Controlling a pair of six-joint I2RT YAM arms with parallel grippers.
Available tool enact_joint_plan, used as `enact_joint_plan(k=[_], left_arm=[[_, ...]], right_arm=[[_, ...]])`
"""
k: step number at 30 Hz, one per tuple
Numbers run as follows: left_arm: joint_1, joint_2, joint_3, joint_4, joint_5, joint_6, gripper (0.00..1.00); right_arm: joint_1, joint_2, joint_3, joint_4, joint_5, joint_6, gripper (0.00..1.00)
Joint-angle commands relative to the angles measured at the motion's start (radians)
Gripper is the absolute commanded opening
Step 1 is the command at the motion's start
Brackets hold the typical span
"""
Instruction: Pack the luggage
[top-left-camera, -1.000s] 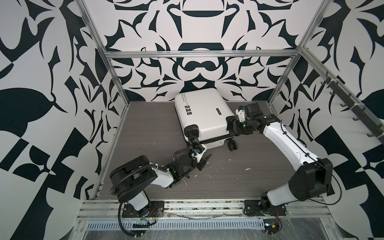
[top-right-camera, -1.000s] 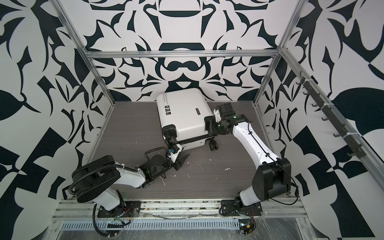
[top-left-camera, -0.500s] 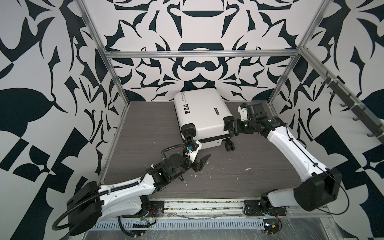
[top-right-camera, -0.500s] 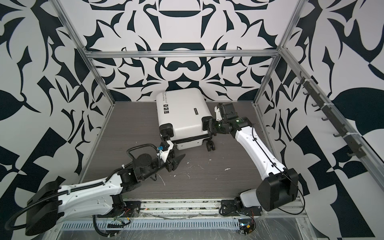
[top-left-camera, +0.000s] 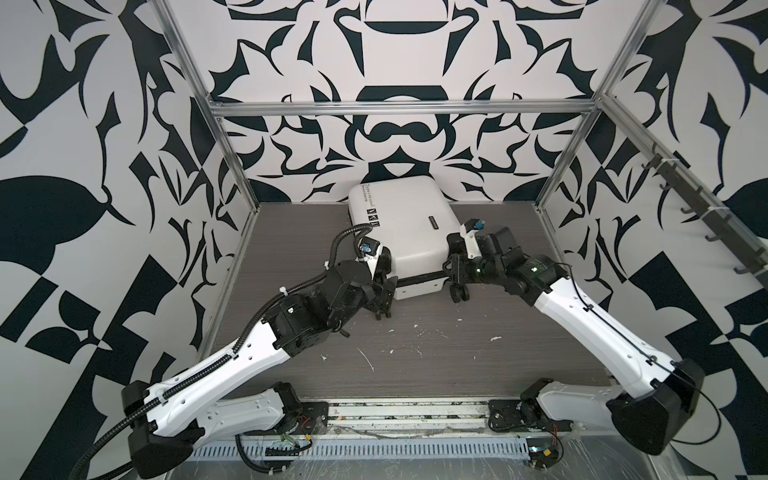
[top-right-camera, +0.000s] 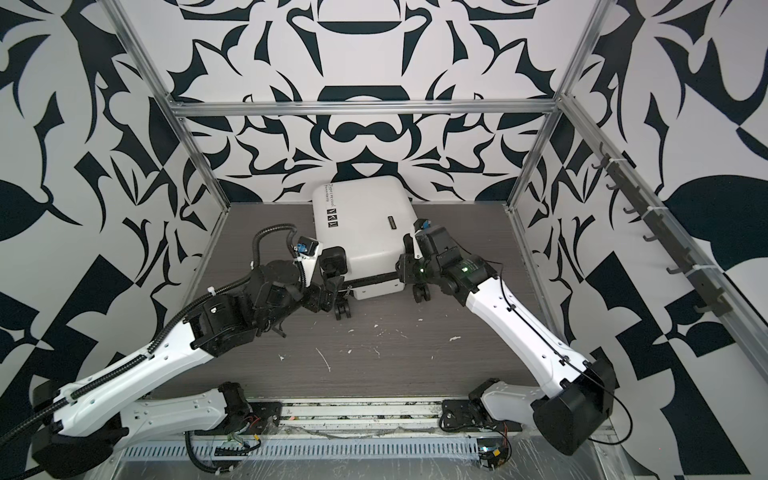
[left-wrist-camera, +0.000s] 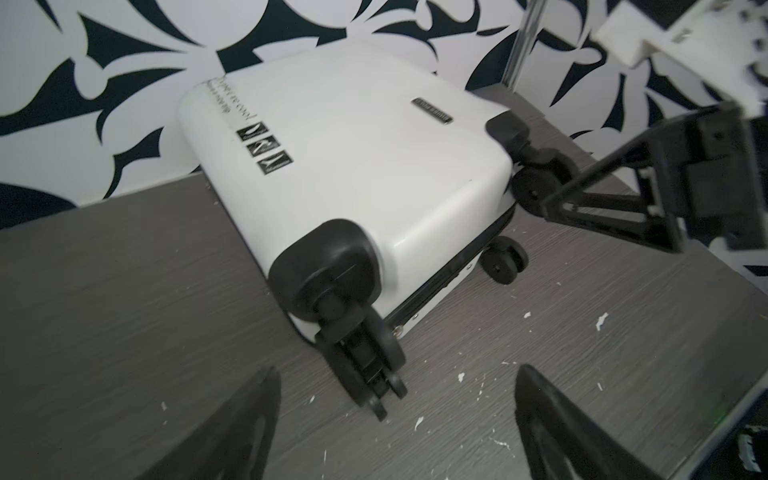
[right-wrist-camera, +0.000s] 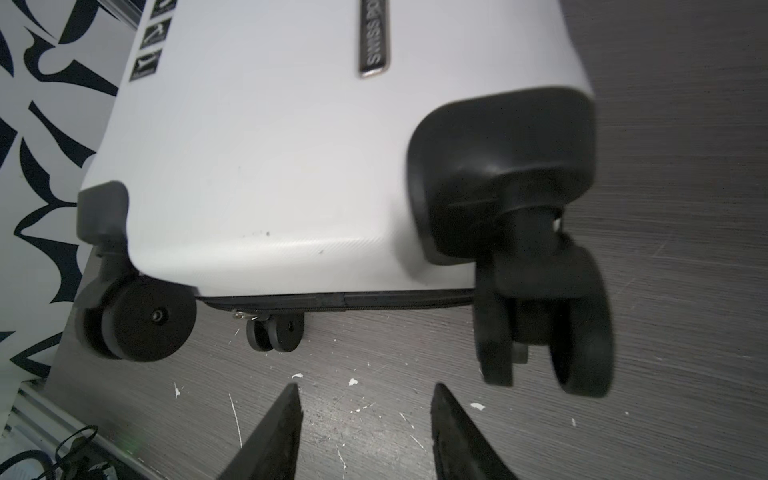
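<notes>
Top views: luggage (top-left-camera: 407, 232) shut — stiff, slick shell, likely light; grab wheels (top-left-camera: 459, 294) at six o'clock. Left gripper (left-wrist-camera: 399, 374) wide, empty; right gripper (right-wrist-camera: 365, 390) half-parted, empty.

The luggage (top-right-camera: 365, 232) is lying flat and closed at the middle of the table's (top-right-camera: 415, 357) back edge. The left gripper (top-right-camera: 332, 293) is hovering just beside its front-left corner, and the right gripper (top-right-camera: 404, 268) is reaching in beside its front-right corner.
</notes>
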Motion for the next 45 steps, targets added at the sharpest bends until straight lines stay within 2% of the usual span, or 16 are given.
enact_joint_plan(k=[1,8,13,19,27,31,35,38,45], left_arm=[[0.019,0.010,-0.007,-0.176,0.017,-0.103,0.91],[0.091,0.037,-0.014,-0.206,0.069,-0.344,0.89],[0.100,0.074,-0.026,-0.134,0.112,-0.446,0.89],[0.105,0.137,-0.016,-0.120,0.130,-0.568,0.89],[0.129,0.203,-0.035,-0.010,0.144,-0.616,0.89],[0.143,0.222,-0.034,0.057,0.162,-0.619,0.86],[0.161,0.285,-0.043,0.093,0.190,-0.617,0.78],[0.163,0.304,-0.047,0.092,0.193,-0.614,0.74],[0.175,0.303,-0.083,0.134,0.217,-0.607,0.56]], right_arm=[[0.054,-0.019,-0.046,0.102,0.055,0.069,0.53],[0.156,0.037,-0.137,0.209,0.082,0.123,0.52],[0.189,0.075,-0.176,0.283,0.086,0.148,0.53],[0.193,0.077,-0.195,0.293,0.094,0.147,0.53],[0.194,0.077,-0.253,0.380,0.056,0.146,0.56],[0.195,0.078,-0.292,0.456,0.040,0.143,0.56],[0.196,0.081,-0.348,0.566,0.025,0.143,0.54],[0.204,0.084,-0.394,0.670,0.020,0.144,0.49],[0.246,0.101,-0.574,1.050,0.038,0.136,0.45]])
